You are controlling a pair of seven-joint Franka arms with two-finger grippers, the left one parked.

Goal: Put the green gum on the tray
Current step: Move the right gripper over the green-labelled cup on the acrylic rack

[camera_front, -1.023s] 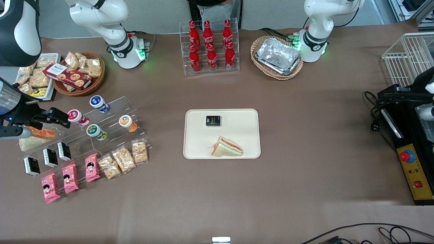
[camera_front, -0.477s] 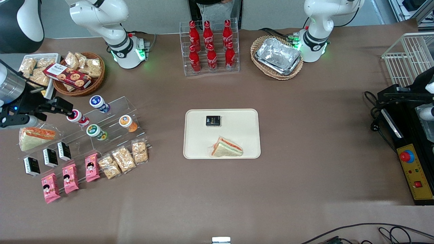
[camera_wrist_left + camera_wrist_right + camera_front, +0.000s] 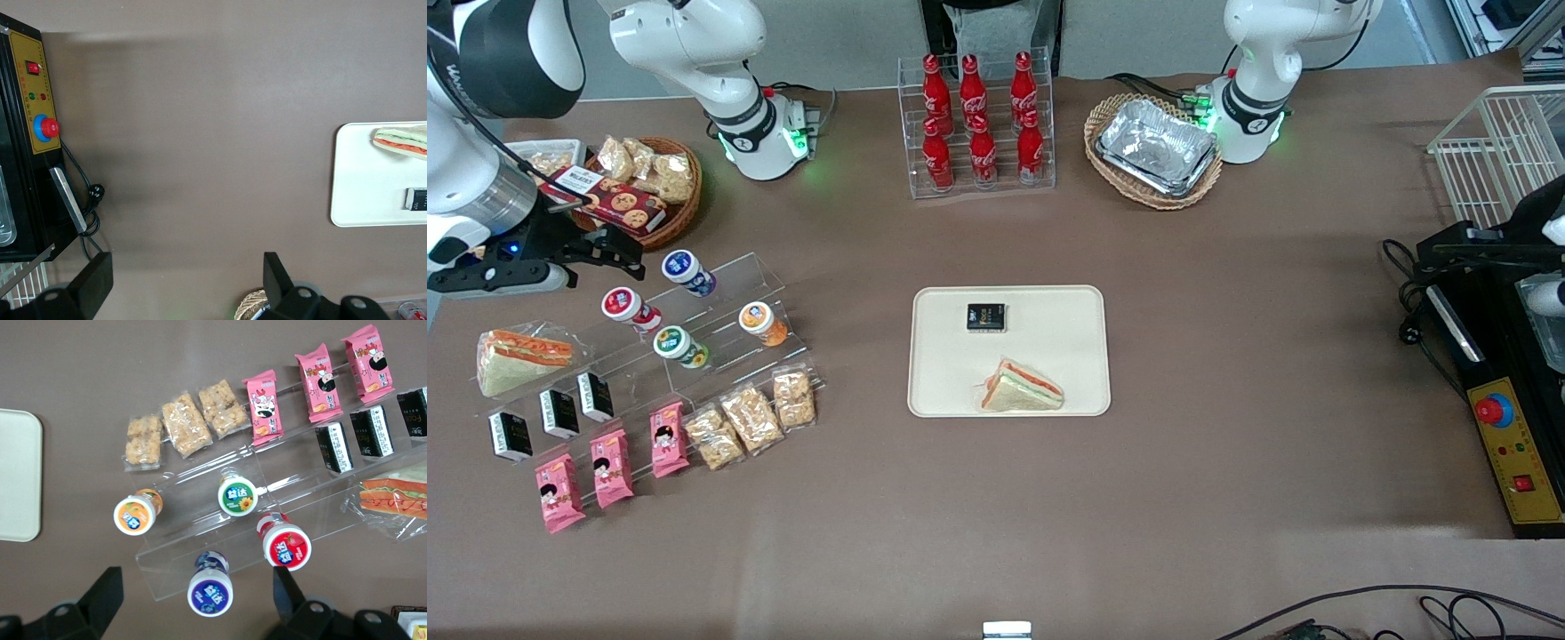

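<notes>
The green gum point(image 3: 679, 345) is a small bottle with a green-and-white lid, lying on the lower step of a clear acrylic shelf point(image 3: 720, 351). It also shows in the right wrist view point(image 3: 237, 497). The cream tray point(image 3: 1049, 342) lies mid-table and holds a sandwich point(image 3: 1021, 388) and a black packet point(image 3: 985, 316); its edge shows in the right wrist view point(image 3: 19, 480). My gripper point(image 3: 627, 251) hangs open and empty above the shelf's upper step, farther from the front camera than the green gum. In the right wrist view the gripper point(image 3: 195, 577) straddles the blue-lidded bottle point(image 3: 210, 590) from above.
Red-lidded point(image 3: 624, 305), blue-lidded point(image 3: 685, 269) and orange-lidded point(image 3: 760, 322) bottles share the shelf. Snack bars, pink packets and black packets lie nearer the camera. A wrapped sandwich point(image 3: 516, 356) lies beside them. A wicker snack basket point(image 3: 636, 191), a cola rack point(image 3: 978, 124) and a foil-tray basket point(image 3: 1154, 149) stand farther back.
My gripper has moved away from the front camera, from over the wrapped sandwich past the red-lidded bottle to above the shelf's upper step. Nothing on the table has moved.
</notes>
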